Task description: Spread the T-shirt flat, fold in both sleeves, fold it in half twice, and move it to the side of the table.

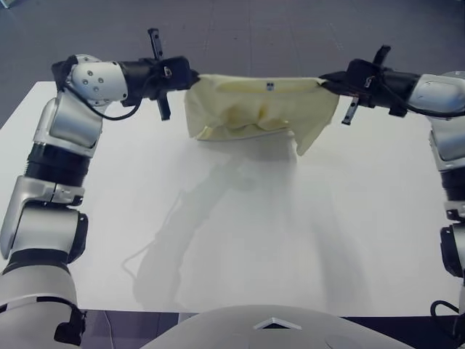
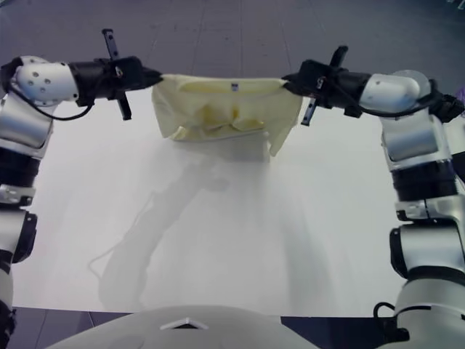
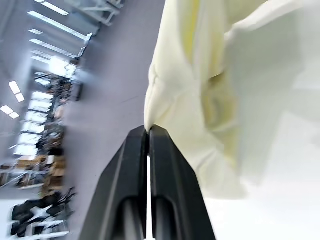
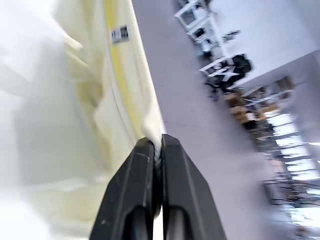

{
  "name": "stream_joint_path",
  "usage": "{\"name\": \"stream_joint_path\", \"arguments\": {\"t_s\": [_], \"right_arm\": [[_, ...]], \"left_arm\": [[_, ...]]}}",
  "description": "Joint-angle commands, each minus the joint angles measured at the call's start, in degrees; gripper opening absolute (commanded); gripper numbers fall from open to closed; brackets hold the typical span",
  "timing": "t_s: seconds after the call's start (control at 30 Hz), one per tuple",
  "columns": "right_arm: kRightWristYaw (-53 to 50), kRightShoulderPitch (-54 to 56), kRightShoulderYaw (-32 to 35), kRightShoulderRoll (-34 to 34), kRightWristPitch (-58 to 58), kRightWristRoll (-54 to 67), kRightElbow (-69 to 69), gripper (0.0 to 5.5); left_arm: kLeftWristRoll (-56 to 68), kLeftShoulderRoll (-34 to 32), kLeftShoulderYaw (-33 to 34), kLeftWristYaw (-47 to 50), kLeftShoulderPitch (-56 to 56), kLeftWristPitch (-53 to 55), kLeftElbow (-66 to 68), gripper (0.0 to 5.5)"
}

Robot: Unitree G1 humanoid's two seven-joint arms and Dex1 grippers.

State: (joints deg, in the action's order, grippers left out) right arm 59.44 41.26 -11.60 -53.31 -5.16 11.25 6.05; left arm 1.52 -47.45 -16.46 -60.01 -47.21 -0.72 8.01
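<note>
A pale yellow T-shirt (image 1: 258, 109) hangs in the air over the far part of the white table (image 1: 240, 233), stretched between both grippers. My left gripper (image 1: 193, 75) is shut on its left top corner; the cloth (image 3: 200, 80) comes out from between the black fingertips (image 3: 137, 137). At the other top corner my right gripper (image 1: 322, 82) is shut on the cloth (image 4: 120, 75), which is pinched between its fingers (image 4: 172, 150). The shirt's top edge is taut and level. Its lower part sags in folds, with one flap hanging lower on the right side.
The table's far edge (image 1: 240, 81) lies just behind the hanging shirt, with grey floor (image 1: 254, 36) beyond. The table surface under and in front of the shirt is bare white.
</note>
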Motion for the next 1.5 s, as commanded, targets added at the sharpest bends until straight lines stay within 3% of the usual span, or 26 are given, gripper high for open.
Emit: {"name": "stream_joint_path", "arguments": {"t_s": [0.03,0.2,0.3,0.5,0.73,1.03,1.27,1.4,1.5], "right_arm": [[13.1,-5.0,9.3,-12.9,-22.1,21.2,-23.7,0.00],[16.5,-11.7,15.4,-17.2,-31.2,30.6,-32.1,0.00],[15.1,-19.7,15.1,-17.7,-32.6,29.7,-37.3,0.00],[9.4,-34.8,7.2,-15.8,-30.6,20.7,-44.8,0.00],[6.9,-43.9,3.1,-14.2,-31.9,20.8,-53.0,0.00],[5.5,-47.5,-1.1,-14.5,-32.7,17.7,-53.5,0.00],[4.9,-51.0,-0.2,-15.5,-32.2,16.4,-55.4,1.23],[5.1,-54.8,9.0,-16.6,-31.9,19.0,-55.7,1.91],[4.3,-56.5,19.4,-16.2,-33.5,19.4,-53.0,2.42]], "left_arm": [[15.1,-11.6,6.8,-15.4,5.6,10.8,-21.2,0.02],[20.2,-15.5,9.8,-20.8,9.6,14.2,-27.0,0.02],[20.8,-17.3,9.4,-22.7,15.0,14.7,-31.6,0.02],[7.4,-19.0,0.0,-21.8,30.8,7.6,-37.6,0.02],[5.4,-20.7,-0.4,-23.2,37.8,5.6,-41.3,0.02],[0.6,-20.2,-1.7,-21.8,41.8,4.9,-42.9,0.02],[9.1,-19.7,2.2,-22.3,43.2,11.4,-46.1,1.18],[25.9,-21.7,12.2,-24.2,42.9,20.3,-48.0,1.90],[26.6,-22.0,17.4,-21.4,39.3,22.8,-41.7,2.43]]}}
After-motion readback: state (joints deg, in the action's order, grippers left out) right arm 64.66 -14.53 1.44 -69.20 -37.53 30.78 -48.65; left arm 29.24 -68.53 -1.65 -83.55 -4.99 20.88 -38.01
